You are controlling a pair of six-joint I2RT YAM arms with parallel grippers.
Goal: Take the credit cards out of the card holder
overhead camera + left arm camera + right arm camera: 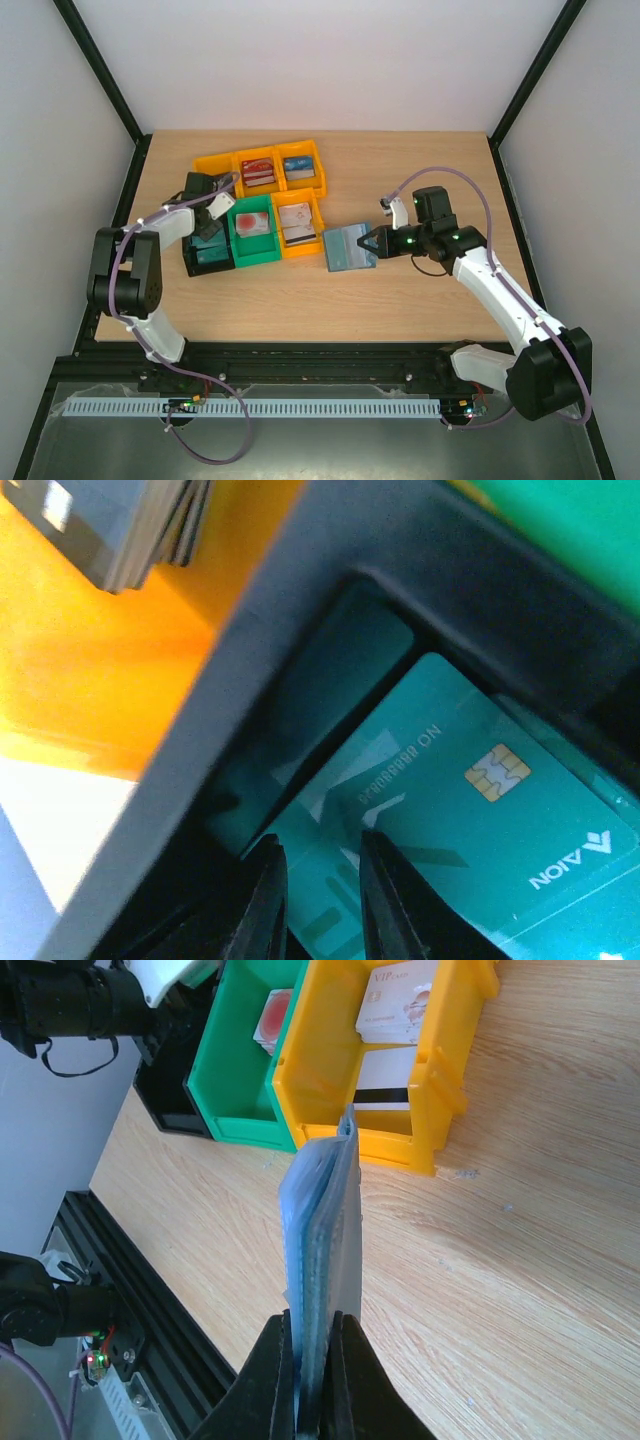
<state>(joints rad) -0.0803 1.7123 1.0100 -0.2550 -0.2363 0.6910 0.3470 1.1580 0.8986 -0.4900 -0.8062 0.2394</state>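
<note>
Nearest the right wrist lens, the right pincer (312, 1322) is clamped shut on one edge of the card holder (325, 1220), which stands on edge, its blue-grey sleeves pointing toward the bins. From above, the holder sits near the middle of the worktop (420, 290), just beside the nearer orange bin (298, 225). The left pincer (320, 842) hangs inside the black bin (280, 630) with its jaws at a narrow gap; I see nothing between them, and a teal card (470, 810) lies flat beneath the tips. Other credit cards rest in the green bin (253, 228) and the orange bins. I judge the step in hand to be the deposit of the teal card, with the grip apparently released. I cannot tell whether any cards remain in the sleeves. The next move calls for lifting the left arm straight out of the bin without snagging its wall, then approaching the holder's open edge while the right grip stays firm.
</note>
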